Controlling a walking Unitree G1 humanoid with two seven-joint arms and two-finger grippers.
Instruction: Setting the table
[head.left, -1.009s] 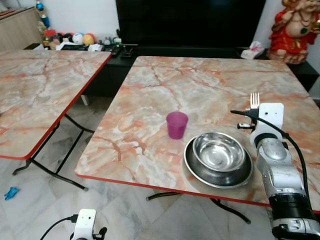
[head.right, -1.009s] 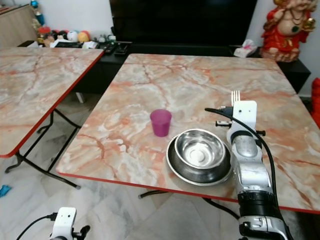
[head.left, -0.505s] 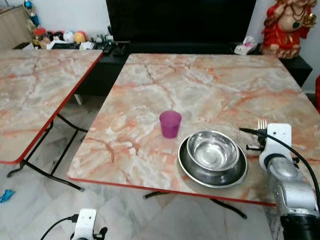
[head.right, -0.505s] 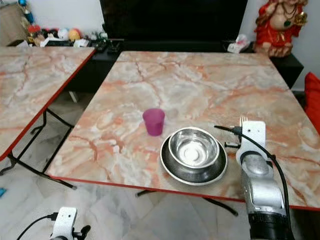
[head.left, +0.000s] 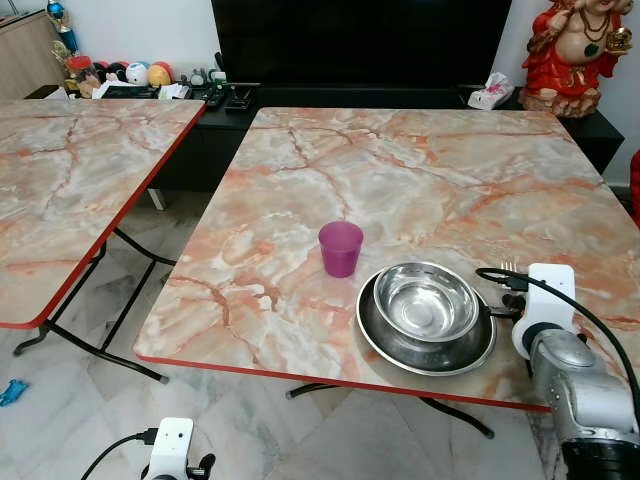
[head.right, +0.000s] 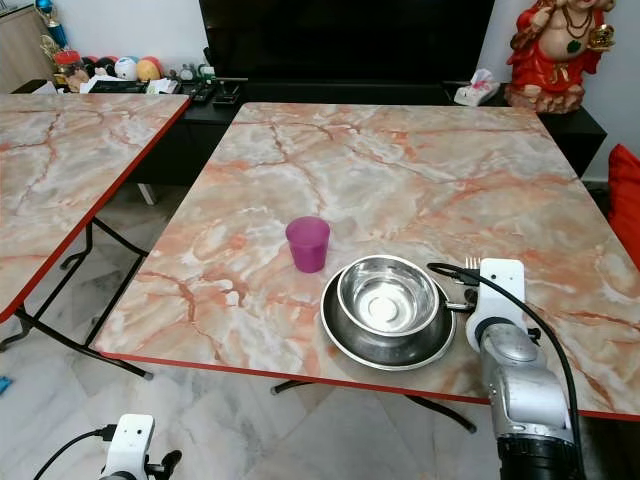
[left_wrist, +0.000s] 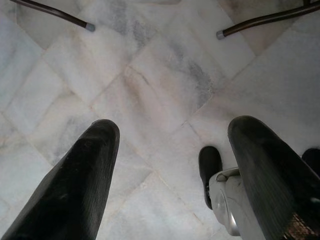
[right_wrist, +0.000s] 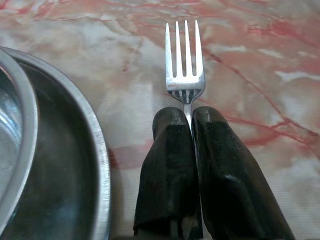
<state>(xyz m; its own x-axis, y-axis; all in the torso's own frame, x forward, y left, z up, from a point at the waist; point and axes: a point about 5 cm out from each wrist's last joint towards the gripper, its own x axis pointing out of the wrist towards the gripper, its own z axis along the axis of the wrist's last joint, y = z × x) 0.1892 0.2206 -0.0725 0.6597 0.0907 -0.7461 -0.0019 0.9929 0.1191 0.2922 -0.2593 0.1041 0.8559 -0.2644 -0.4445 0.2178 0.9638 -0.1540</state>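
Second marble table (head.left: 70, 180) at left, red statue (head.left: 580, 50), dark TV (head.left: 360, 40), tissue box (head.left: 488, 96)

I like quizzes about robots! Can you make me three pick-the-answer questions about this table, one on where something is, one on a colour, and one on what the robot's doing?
1. Where is the cup?
A. inside the bowl
B. on the table, left of the bowl
C. on the floor

2. What colour is the cup?
A. purple
B. green
C. yellow

3. What is the right end effector doing?
A. hanging open
B. gripping the cup
C. pinching a fork

Answers:
1 B: it stands on the marble table beside the steel bowl, which sits in a steel plate.
2 A: it looks purple in both eye views.
3 C: the black fingers close on the fork, right of the plate.
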